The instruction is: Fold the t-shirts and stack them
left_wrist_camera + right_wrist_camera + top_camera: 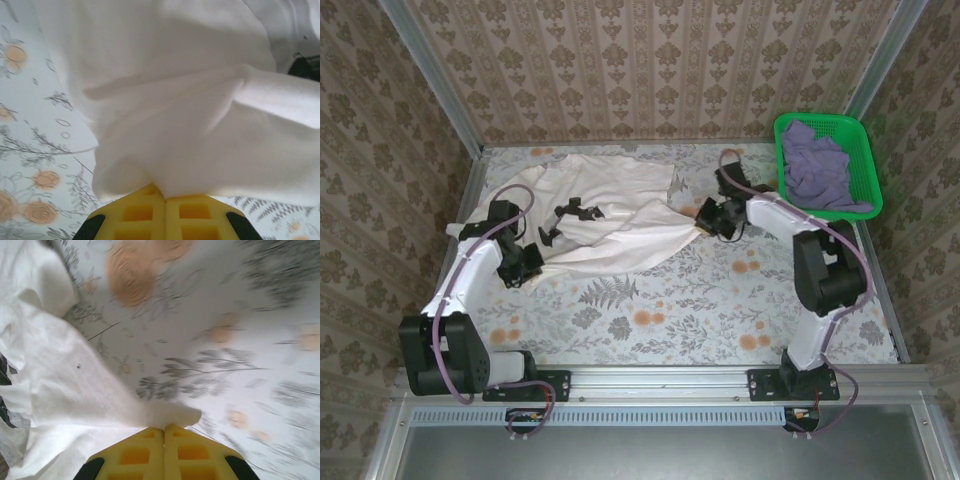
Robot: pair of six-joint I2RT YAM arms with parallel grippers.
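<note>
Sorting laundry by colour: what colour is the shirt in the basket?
The shirt is lavender-purple; top view.

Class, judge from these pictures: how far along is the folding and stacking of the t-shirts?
Done: nothing is folded or stacked. In hand: the left hand and right hand each pinch an edge of the white shirt, rumpled on the table. Left: folding it, then the purple shirt lying in the green basket.

I see a floral table cover (720,300), grey ferns and orange blooms on white. At its far right corner sits a green mesh basket (822,119). Damask wallpaper panels (650,70) rise along its far and side edges. An aluminium rail (660,378) runs along its near edge.
</note>
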